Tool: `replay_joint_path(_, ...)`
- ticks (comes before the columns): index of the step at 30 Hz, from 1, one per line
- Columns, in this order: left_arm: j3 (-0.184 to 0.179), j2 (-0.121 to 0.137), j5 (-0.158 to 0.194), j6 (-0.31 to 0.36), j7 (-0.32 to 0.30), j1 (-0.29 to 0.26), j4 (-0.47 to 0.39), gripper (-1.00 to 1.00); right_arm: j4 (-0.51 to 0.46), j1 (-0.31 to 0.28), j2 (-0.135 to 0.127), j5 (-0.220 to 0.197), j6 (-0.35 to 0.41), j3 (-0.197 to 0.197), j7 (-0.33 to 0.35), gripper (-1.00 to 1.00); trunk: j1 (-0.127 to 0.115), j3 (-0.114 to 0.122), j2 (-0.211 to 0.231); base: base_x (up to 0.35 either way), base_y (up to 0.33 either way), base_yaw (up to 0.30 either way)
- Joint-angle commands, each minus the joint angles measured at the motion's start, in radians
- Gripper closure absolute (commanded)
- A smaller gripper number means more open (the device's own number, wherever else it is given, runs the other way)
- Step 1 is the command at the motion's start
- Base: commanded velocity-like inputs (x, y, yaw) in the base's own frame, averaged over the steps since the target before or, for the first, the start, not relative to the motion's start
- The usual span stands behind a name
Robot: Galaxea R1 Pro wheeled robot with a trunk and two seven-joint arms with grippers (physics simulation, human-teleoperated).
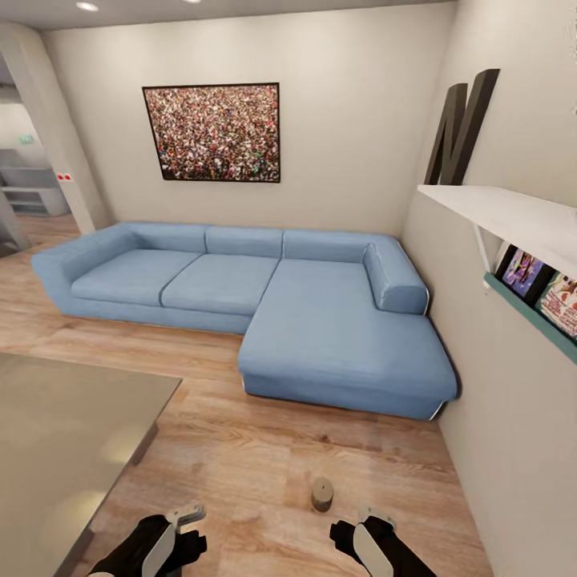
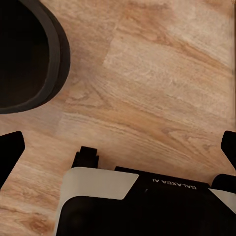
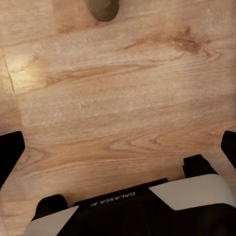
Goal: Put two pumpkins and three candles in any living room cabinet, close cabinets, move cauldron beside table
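A short olive-brown candle stands upright on the wood floor between my two arms, a little ahead of the right gripper; the right wrist view catches the candle at its edge. My right gripper is open, with bare floor between its fingers. The left gripper is open too and holds nothing. Beside it, the left wrist view shows part of the black cauldron, its wide rim resting over the floor. Pumpkins and cabinet are out of view.
A grey table fills the left foreground. A blue corner sofa runs along the back wall and the right. A white wall shelf juts out at right. Open wood floor lies ahead.
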Motion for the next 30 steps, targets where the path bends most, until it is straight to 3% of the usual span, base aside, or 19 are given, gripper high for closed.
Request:
replay_joint_path(1,0.000,0.000,0.000,0.000,0.000,0.000,0.000,-1.00,0.000,0.000,0.000,0.000,0.000,0.000,0.000,-1.00,0.000,0.000,0.000,0.057,0.000,-0.037)
replay_joint_path(16,0.000,0.001,0.000,-0.001,0.000,0.000,0.000,-1.00,0.000,0.000,0.003,0.005,0.000,0.003,0.000,-1.00,0.000,0.000,0.000,0.227,0.000,-0.010)
replay_joint_path(30,0.000,0.002,0.000,-0.001,0.000,0.000,0.000,-1.00,0.000,0.000,0.003,0.008,0.000,0.003,0.000,-1.00,0.000,0.000,0.000,0.143,0.000,-0.116)
